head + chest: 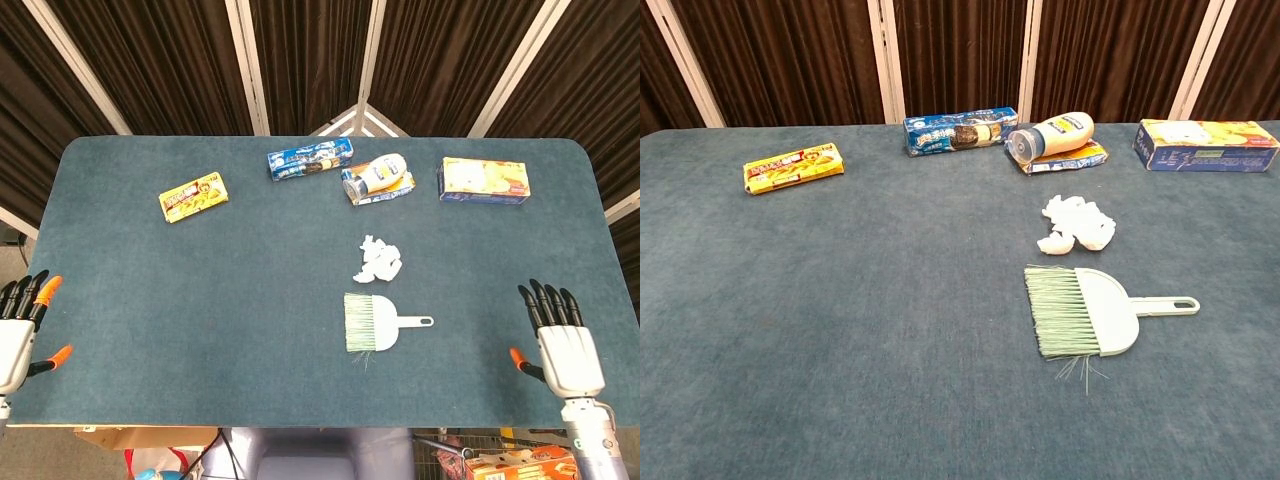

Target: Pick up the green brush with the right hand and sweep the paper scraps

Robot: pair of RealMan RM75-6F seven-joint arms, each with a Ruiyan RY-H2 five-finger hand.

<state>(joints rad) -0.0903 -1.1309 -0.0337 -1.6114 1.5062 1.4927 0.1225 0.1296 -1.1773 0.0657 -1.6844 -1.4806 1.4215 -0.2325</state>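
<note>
Your right hand sat empty, fingers spread, at table's near right edge. Green brush lay mid-table, handle toward your right hand, paper scraps just beyond. Handle needed firm wrap, bristles kept low.

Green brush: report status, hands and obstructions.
Both hands open: left hand, right hand, at table edges. Brush flat, untouched, handle toward right hand. Paper scraps just beyond it. Path clear.
</note>
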